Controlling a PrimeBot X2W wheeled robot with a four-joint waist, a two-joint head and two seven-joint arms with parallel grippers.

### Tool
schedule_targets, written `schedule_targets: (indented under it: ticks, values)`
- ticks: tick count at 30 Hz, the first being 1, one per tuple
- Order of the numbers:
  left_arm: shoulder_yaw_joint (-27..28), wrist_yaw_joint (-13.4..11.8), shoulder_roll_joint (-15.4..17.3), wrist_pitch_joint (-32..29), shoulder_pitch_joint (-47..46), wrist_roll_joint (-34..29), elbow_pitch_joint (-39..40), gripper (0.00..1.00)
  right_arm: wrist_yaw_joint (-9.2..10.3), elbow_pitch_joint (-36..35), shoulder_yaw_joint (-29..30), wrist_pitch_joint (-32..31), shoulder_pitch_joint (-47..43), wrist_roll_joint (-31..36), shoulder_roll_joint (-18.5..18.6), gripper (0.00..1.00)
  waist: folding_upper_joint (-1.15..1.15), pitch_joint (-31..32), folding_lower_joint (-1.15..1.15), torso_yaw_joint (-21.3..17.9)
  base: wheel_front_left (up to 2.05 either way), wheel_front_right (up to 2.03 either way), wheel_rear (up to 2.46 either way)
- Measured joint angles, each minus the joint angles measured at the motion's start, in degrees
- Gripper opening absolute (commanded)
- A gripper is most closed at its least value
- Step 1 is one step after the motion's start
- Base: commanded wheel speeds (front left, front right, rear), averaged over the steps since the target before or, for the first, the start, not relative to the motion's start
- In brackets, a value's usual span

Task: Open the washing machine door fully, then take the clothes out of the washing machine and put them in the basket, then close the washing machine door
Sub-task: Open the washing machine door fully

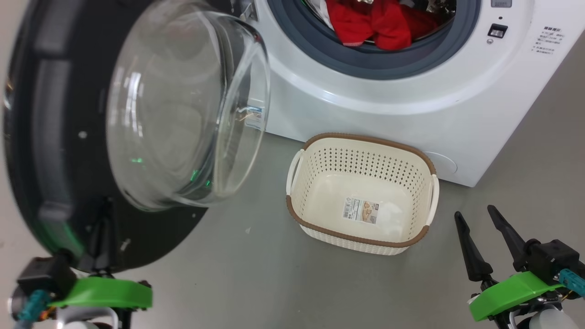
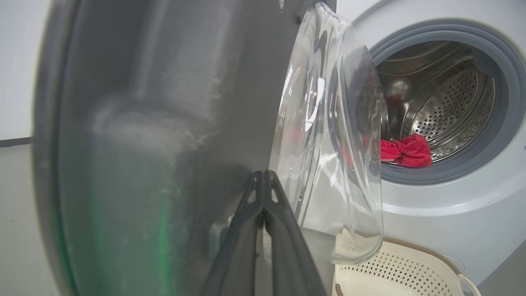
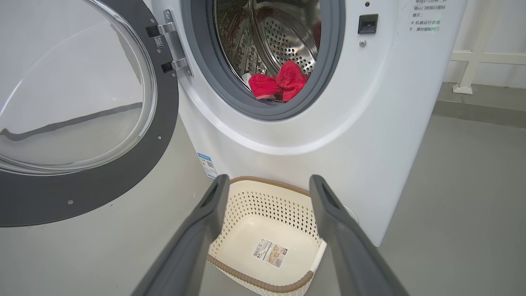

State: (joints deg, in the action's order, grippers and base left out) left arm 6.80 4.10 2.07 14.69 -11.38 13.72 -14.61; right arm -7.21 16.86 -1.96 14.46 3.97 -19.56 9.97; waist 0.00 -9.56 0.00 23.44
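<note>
Right wrist view: R gripper [image 3: 269,181], fingers spread, is facing clothes [image 3: 277,84] at 12 o'clock, nearer than L. L gripper [image 2: 263,179], pressed together, is sitting at inner door [image 2: 164,123].

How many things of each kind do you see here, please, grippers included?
washing machine: 1
washing machine door: 1
basket: 1
heap of red clothes: 1, pieces uncountable
grippers: 2, left gripper shut, right gripper open
total: 6
</note>
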Motion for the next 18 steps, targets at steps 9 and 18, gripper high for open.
schedule_targets:
  ticks: [9, 18]
  values:
    - [7.04, 1.48, 1.18, 0.0, -4.6, -1.86, -5.87, 0.0, 0.0, -0.19, 0.04, 0.0, 0.19, 0.0, 0.41, 1.0, 0.0, -1.26, 0.0, -0.71, 0.0, 0.0, 0.0]
    - [12.63, 2.05, 2.18, 0.01, -9.49, -3.26, -11.8, 0.0, -0.01, -0.47, -0.26, 0.0, 1.31, 0.01, 1.24, 1.0, 0.0, -2.87, 0.0, -1.15, 0.0, 0.0, 0.0]
